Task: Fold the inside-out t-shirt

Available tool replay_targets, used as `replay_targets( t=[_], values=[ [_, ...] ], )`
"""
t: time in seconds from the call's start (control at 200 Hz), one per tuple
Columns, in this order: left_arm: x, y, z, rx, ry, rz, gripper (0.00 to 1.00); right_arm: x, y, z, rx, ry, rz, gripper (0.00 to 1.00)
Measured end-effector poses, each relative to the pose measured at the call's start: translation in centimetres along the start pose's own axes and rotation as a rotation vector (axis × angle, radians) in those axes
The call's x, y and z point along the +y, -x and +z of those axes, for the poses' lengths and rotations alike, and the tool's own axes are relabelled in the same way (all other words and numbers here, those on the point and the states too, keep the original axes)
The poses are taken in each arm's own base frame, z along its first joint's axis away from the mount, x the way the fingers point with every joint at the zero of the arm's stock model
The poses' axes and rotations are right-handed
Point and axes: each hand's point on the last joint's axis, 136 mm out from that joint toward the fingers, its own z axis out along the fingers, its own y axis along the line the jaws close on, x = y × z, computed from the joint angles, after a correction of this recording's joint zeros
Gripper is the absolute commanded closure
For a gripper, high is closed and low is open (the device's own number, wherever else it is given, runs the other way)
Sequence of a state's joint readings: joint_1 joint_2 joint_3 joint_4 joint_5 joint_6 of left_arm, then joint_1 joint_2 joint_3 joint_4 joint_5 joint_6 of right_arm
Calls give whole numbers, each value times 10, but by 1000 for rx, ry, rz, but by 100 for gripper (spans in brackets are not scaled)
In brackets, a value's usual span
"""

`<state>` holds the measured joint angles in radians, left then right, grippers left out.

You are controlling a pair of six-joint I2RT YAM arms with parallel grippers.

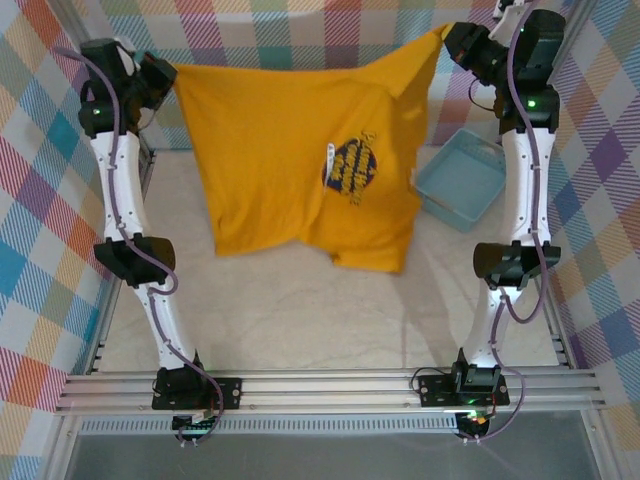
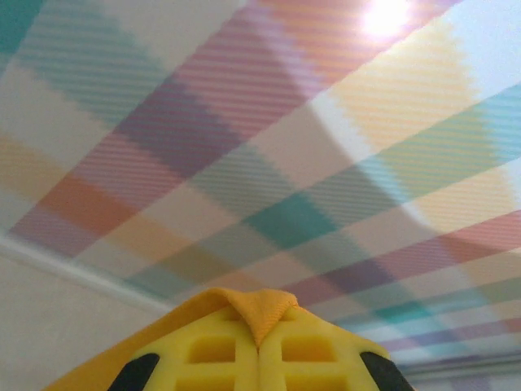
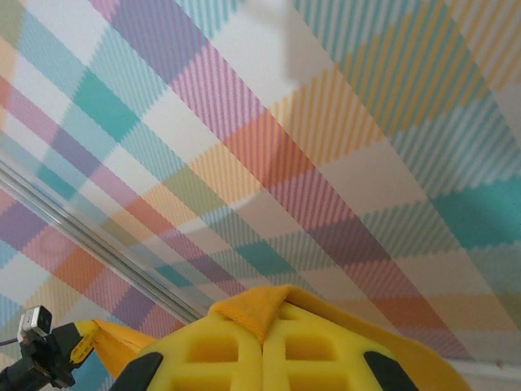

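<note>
The mustard-orange t-shirt [image 1: 290,150] hangs spread in the air between both arms, dark arched lettering [image 1: 352,168] facing the top camera. Its lower hem hangs close to the table. My left gripper [image 1: 168,78] is shut on the shirt's top left corner; in the left wrist view a fold of orange cloth [image 2: 259,314] is pinched between the yellow fingers [image 2: 212,354]. My right gripper [image 1: 452,38] is shut on the top right corner, with cloth [image 3: 259,314] caught between its yellow fingers [image 3: 213,350].
A light blue basket [image 1: 462,180] sits on the table at the right, beside the right arm. Plaid checked walls [image 1: 40,150] close in the left, back and right sides. An aluminium rail frame [image 1: 330,388] runs along the near edge.
</note>
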<state>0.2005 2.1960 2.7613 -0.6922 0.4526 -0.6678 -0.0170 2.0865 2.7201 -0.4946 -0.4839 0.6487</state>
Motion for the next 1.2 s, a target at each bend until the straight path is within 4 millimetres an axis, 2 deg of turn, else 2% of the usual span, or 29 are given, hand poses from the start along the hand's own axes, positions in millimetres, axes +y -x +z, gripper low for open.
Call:
replay_targets(
  t=[0.09, 0.17, 0.335, 0.45, 0.54, 0.61, 0.7, 0.795, 0.87, 0.94, 1.05, 1.115, 1.2],
  values=[
    [-30, 26, -18, -88, -91, 51, 100, 17, 16, -3, -59, 60, -38, 100],
    [-58, 43, -42, -152, -153, 98, 100, 33, 32, -9, -117, 103, -83, 100],
    [-112, 56, -98, -228, -243, 219, 100, 61, 50, -30, -173, 143, -144, 100],
    [-132, 51, -126, -229, -269, 301, 100, 75, 41, -45, -128, 159, -166, 100],
    [-125, 33, -132, -173, -244, 329, 100, 74, 13, -52, -44, 136, -152, 100],
    [-105, 5, -129, -98, -196, 332, 100, 65, -20, -58, 36, 104, -129, 100],
    [-58, -49, -124, 21, -111, 313, 100, 40, -80, -68, 163, 51, -62, 100],
    [1, -125, -124, 158, -18, 256, 100, 5, -152, -84, 301, -22, 35, 100],
    [43, -185, -133, 256, 46, 212, 100, -27, -205, -103, 401, -113, 118, 100],
    [77, -240, -147, 334, 113, 167, 100, -53, -250, -127, 486, -212, 193, 100],
    [110, -310, -176, 410, 181, 84, 100, -81, -304, -178, 573, -380, 283, 100],
    [129, -344, -199, 445, 221, 38, 100, -91, -327, -211, 593, -466, 334, 100],
    [158, -371, -225, 459, 303, -14, 100, -97, -350, -248, 593, -551, 394, 100]
  ],
)
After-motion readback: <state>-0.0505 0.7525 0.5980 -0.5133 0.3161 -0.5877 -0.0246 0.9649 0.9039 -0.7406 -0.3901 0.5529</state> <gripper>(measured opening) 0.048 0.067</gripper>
